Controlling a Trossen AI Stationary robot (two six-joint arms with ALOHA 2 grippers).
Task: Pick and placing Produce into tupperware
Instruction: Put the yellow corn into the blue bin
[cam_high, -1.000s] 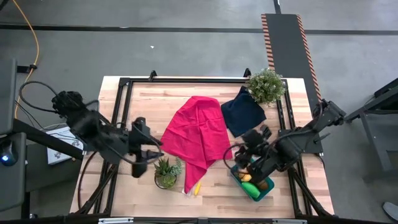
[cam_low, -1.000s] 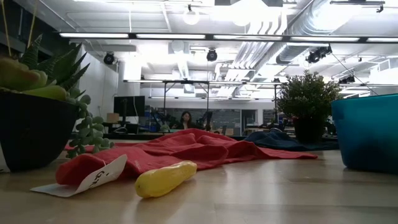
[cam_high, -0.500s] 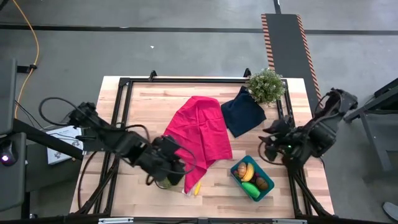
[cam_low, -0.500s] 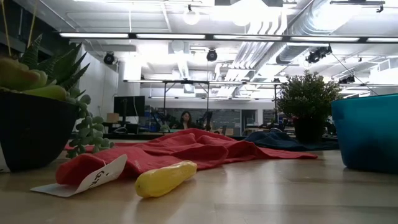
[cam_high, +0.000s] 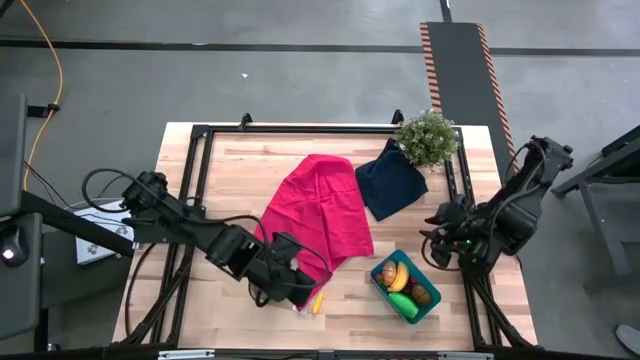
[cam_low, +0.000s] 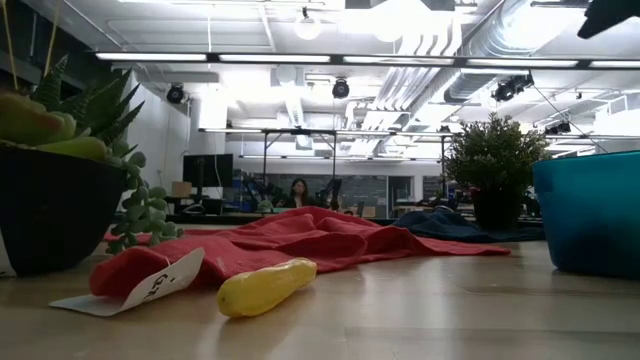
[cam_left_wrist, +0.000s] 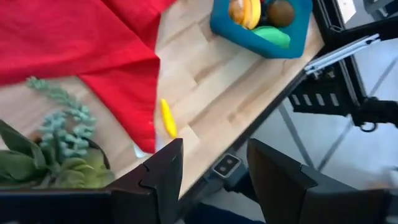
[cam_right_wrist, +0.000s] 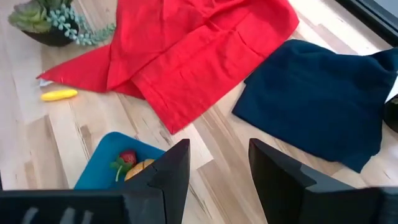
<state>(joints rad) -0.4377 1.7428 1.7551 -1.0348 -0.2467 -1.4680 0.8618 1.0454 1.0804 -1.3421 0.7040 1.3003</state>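
A yellow toy piece (cam_high: 317, 302) lies on the wood by the red cloth's near tip, also in the low view (cam_low: 265, 287). The teal tupperware (cam_high: 378, 272) stands at the near right and holds a banana, a green piece and a brown piece (cam_left_wrist: 281, 11). My left gripper (cam_high: 298, 288) hovers open above the table, between the succulent pot (cam_left_wrist: 50, 149) and the yellow piece (cam_left_wrist: 168, 118). My right gripper (cam_high: 433, 240) hangs open at the table's right side, beyond the tub (cam_right_wrist: 109, 163), with nothing between its fingers (cam_right_wrist: 177, 163).
A red cloth (cam_high: 320, 212) is spread mid-table, with a navy cloth (cam_high: 390, 180) beyond it and a leafy potted plant (cam_high: 428, 138) at the far right. A white tag (cam_low: 150, 285) lies by the cloth's tip. The near table edge (cam_left_wrist: 249, 134) runs close to the yellow piece.
My left gripper has swung down and toward the table's right, from just behind the succulent to near the yellow piece, rolling as it went. My right gripper has drawn back from above the tub toward the right edge, uncovering the produce inside.
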